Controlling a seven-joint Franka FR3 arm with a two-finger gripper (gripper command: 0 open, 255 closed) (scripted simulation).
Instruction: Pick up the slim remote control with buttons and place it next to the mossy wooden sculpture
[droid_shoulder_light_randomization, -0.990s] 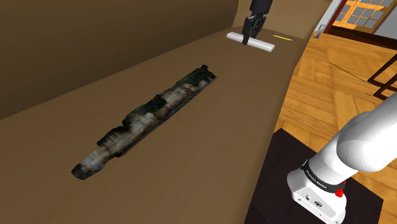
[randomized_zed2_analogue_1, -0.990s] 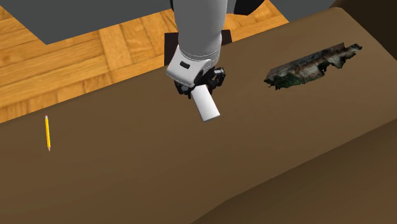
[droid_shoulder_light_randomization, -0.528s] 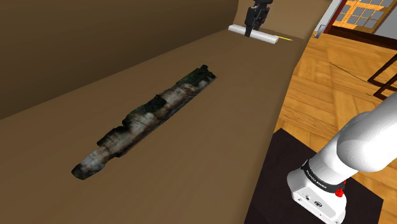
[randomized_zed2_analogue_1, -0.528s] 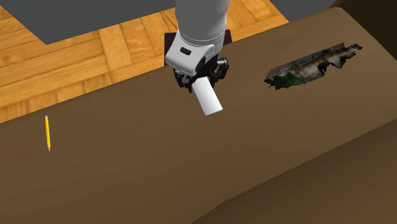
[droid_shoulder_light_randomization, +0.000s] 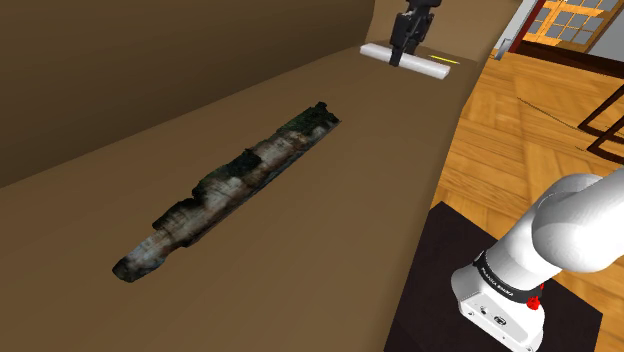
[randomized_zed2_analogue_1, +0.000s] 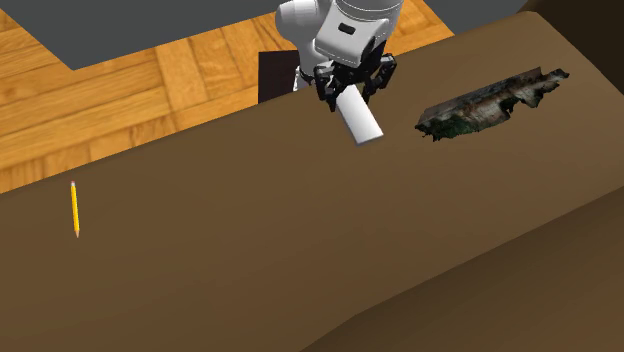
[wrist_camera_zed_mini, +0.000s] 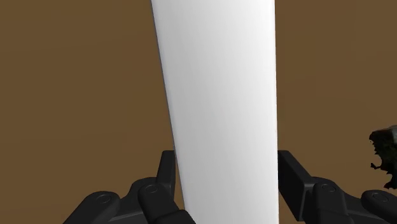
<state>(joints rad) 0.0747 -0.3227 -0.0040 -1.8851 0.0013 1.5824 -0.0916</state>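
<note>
The tool (randomized_zed2_analogue_1: 348, 93) is clamped on the white remote (randomized_zed2_analogue_1: 361, 119), fingers pressing its two long sides near the middle, the ends jutting out on both sides. The remote is over the brown surface (randomized_zed2_analogue_1: 250, 260), near the sculpture (randomized_zed2_analogue_1: 490, 100) but apart.

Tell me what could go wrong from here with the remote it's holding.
The gripper clasps the plain white remote by its smooth long sides, so it might slip or swing in transit. The mossy sculpture lies close by; lowering carelessly could knock an end of the remote against it.
</note>
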